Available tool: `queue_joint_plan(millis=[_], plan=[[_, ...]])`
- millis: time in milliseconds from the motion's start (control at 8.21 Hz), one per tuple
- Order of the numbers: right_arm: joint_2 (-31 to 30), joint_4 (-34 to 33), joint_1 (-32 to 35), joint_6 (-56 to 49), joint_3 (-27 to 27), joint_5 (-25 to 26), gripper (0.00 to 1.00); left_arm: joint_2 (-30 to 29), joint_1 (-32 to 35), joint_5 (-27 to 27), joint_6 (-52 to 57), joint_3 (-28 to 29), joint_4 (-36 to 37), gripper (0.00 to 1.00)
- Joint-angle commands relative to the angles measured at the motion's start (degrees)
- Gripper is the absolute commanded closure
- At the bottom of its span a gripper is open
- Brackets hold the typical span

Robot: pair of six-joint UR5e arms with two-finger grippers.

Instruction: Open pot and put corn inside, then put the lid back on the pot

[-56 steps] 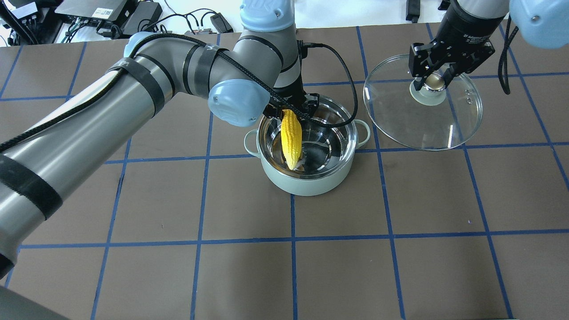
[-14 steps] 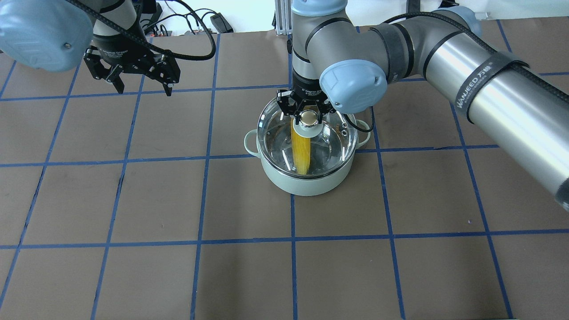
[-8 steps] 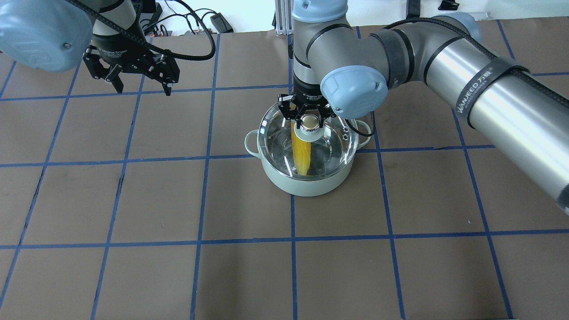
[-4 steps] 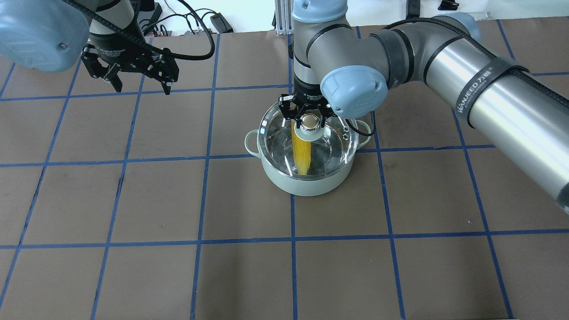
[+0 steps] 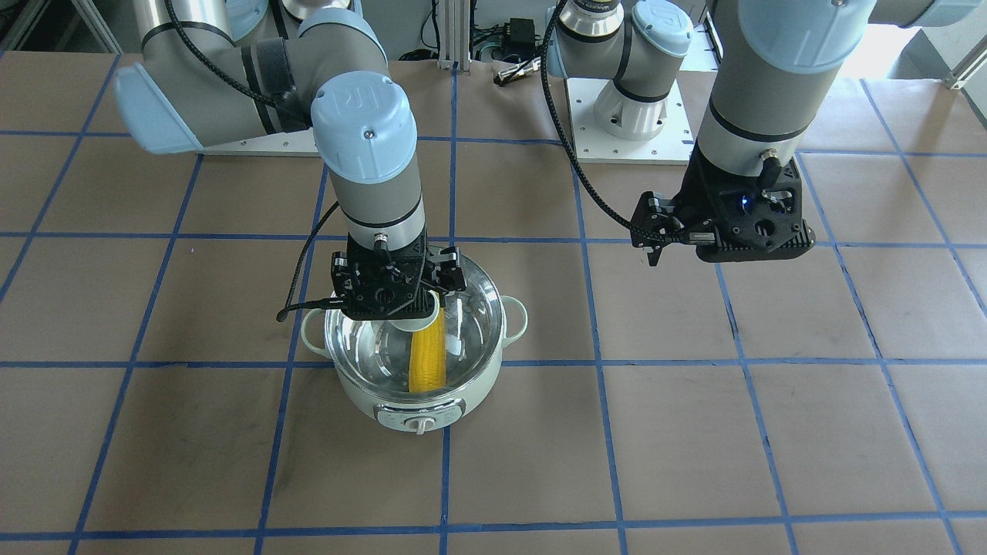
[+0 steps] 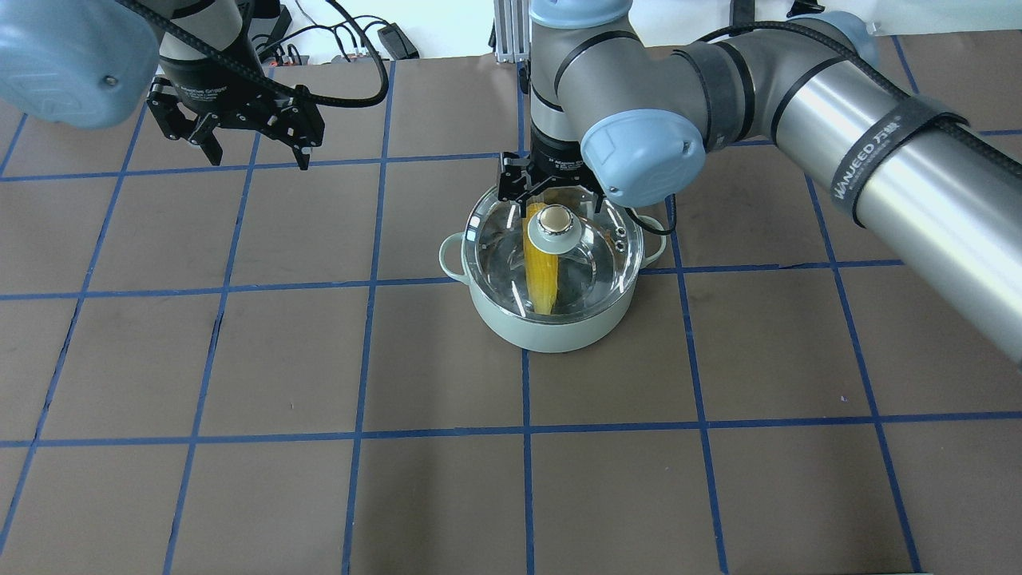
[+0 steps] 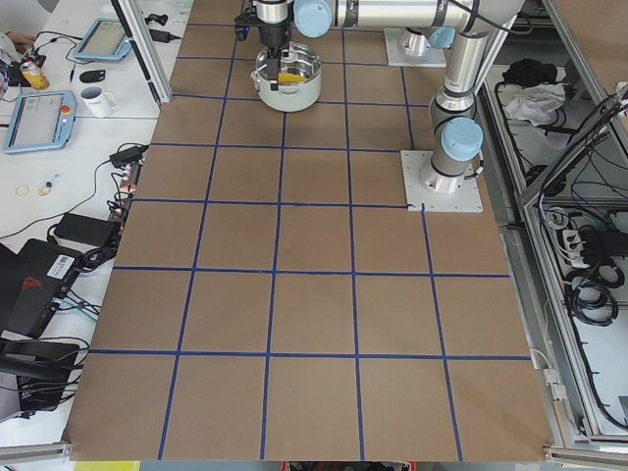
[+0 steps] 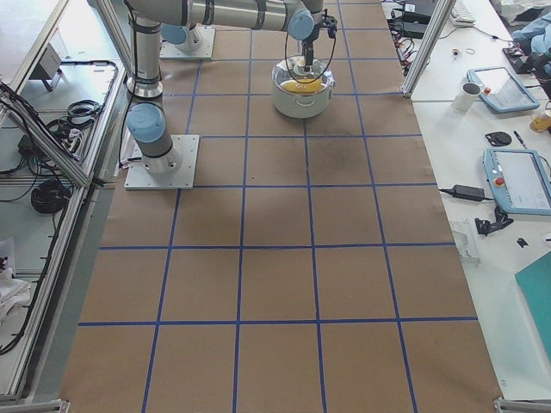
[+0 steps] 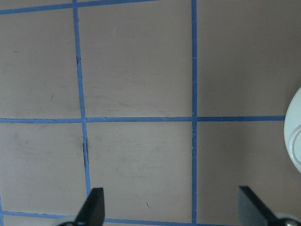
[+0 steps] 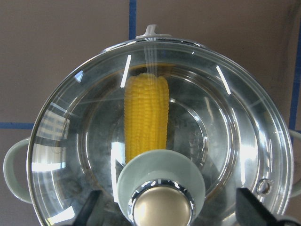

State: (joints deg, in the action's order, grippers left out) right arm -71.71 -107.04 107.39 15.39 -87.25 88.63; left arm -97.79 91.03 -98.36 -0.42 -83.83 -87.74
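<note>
The pale mint-green pot (image 6: 551, 329) stands mid-table, its knob panel (image 5: 417, 420) facing away from the robot. The yellow corn (image 6: 541, 275) lies inside it, seen through the glass in the right wrist view (image 10: 146, 117). The clear lid (image 6: 595, 247) sits on the pot's rim, with its beige-gold knob (image 6: 553, 220) free. My right gripper (image 6: 549, 192) is open and empty just above the knob (image 10: 162, 207), with one finger on each side of it. My left gripper (image 6: 259, 160) is open and empty, high over bare table far to the left of the pot.
Brown paper with a blue tape grid (image 6: 363, 359) covers the table. Cables and electronics (image 6: 351, 40) lie past the far edge. The right arm's forearm (image 6: 878, 152) slants over the table's right half. The pot's side handle (image 9: 296, 141) shows at the left wrist view's right edge.
My right gripper has come off the lid's knob and drawn up and back a little. The lid stays on the pot. The left arm has barely moved.
</note>
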Motion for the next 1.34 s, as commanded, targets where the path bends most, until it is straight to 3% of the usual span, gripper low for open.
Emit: queue_joint_plan(millis=[0,243,365,730,974,1217], plan=[[-5.7,-0.2,-5.1,-8.4,0.8,1.5,0.0,-0.4,0.1,2.8,-0.1,0.1,-0.1,0.0],[-12.8,0.4,-14.6,-9.1,0.7,-2.0,0.0,-0.3,0.1,3.1,-0.1,0.1,-0.1,0.0],[-14.8,1.8,-16.4,-9.1,0.7,-2.4,0.0,-0.3,0.1,3.2,0.0,0.1,-0.1,0.0],[-17.2,9.1,-16.3,-9.2,0.6,5.0,0.0,-0.1,0.1,3.1,0.1,0.1,-0.1,0.0],[-18.5,14.6,-16.1,-9.1,0.0,4.3,0.0,-0.1,0.1,2.9,0.1,-0.1,-0.2,0.0],[-18.5,14.7,-16.0,-9.0,0.0,2.4,0.0,-0.1,0.2,2.9,0.1,-0.1,-0.2,0.0]])
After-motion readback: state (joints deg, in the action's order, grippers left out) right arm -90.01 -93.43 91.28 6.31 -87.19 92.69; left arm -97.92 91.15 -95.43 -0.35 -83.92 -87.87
